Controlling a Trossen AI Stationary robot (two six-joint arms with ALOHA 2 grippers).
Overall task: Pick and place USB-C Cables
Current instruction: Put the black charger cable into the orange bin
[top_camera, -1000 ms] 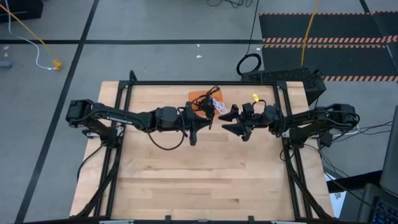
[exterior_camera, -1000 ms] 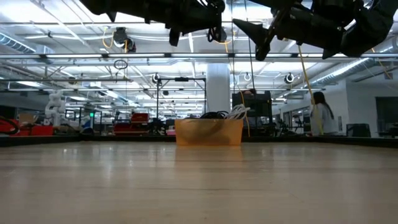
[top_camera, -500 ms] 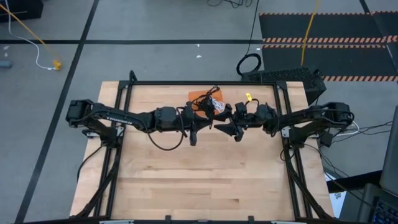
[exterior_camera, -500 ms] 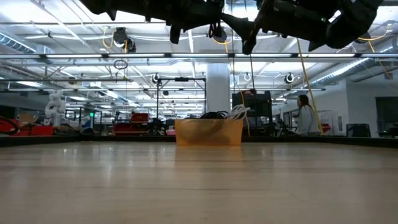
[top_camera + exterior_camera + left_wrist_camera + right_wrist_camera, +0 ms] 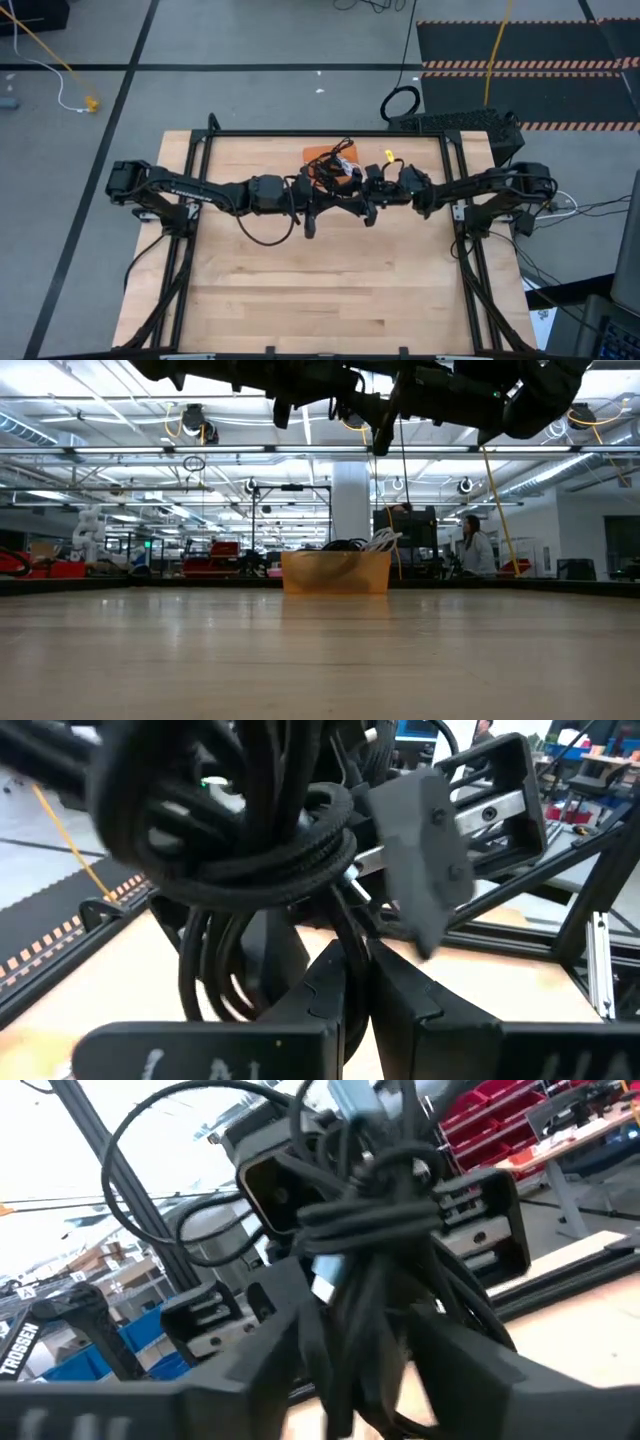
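My left gripper (image 5: 330, 198) is held high over the table's middle, shut on a small black cable bundle (image 5: 250, 850). My right gripper (image 5: 362, 200) faces it from the right. It is open, with its fingers (image 5: 270, 1355) on either side of the same bundle (image 5: 365, 1230); whether they touch it I cannot tell. Both grippers show at the top of the low view, the left (image 5: 335, 395) and the right (image 5: 380, 420). Farther back, the orange bin stands on the table, with more cables, black and white (image 5: 340, 165), inside it. My left gripper pinches a thin strand of the black bundle (image 5: 352, 925) between its two nearly closed fingers (image 5: 320, 1000). The coil (image 5: 255, 840) stands out past the fingertips, lifted clear of the table.
Black frame rails (image 5: 300, 134) run along the table's far edge and sides. The bare wooden top (image 5: 320, 290) stretches toward the near edge. A thick black loop of floor cable (image 5: 400, 103) lies beyond the table. A person (image 5: 470, 545) stands in the room behind.
My right gripper has gone toward the table's left, up to my left gripper. Its open fingers now stand around the black bundle.
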